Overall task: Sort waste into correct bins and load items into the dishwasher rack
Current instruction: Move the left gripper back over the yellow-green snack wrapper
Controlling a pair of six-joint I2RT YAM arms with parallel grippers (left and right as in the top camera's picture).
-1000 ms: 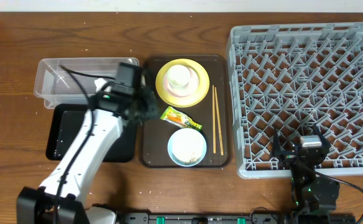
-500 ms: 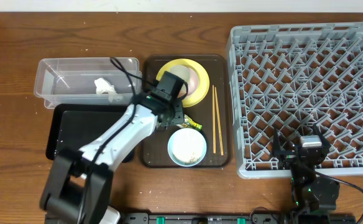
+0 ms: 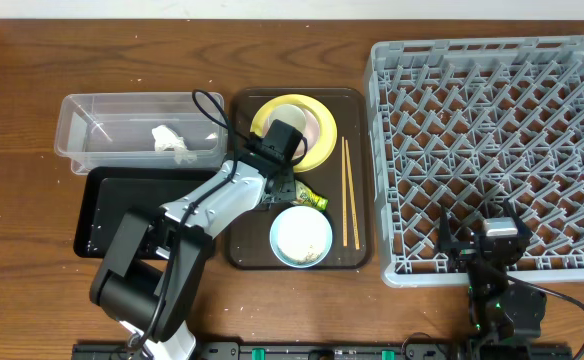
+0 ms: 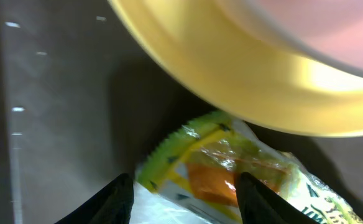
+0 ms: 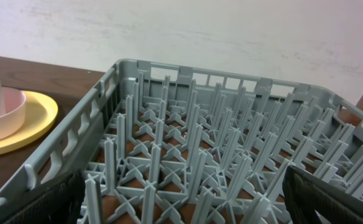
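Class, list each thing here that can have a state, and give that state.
Wrapper, lying flat, not gripped
Left gripper, open, straddling wrapper
Right gripper, open
Tub, holding tissue
Rack, nothing loaded
Cup, upright on plate
Bowl, upright, holding rice
Chopsticks, lying side by side

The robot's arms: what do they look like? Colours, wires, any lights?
The left arm has smooth white shells between chunky black joints, and a thin black cable loops off it. Its left gripper has dark, tapering fingers. The right arm is mostly black, with a small green light. Its right gripper has tapering black fingers.
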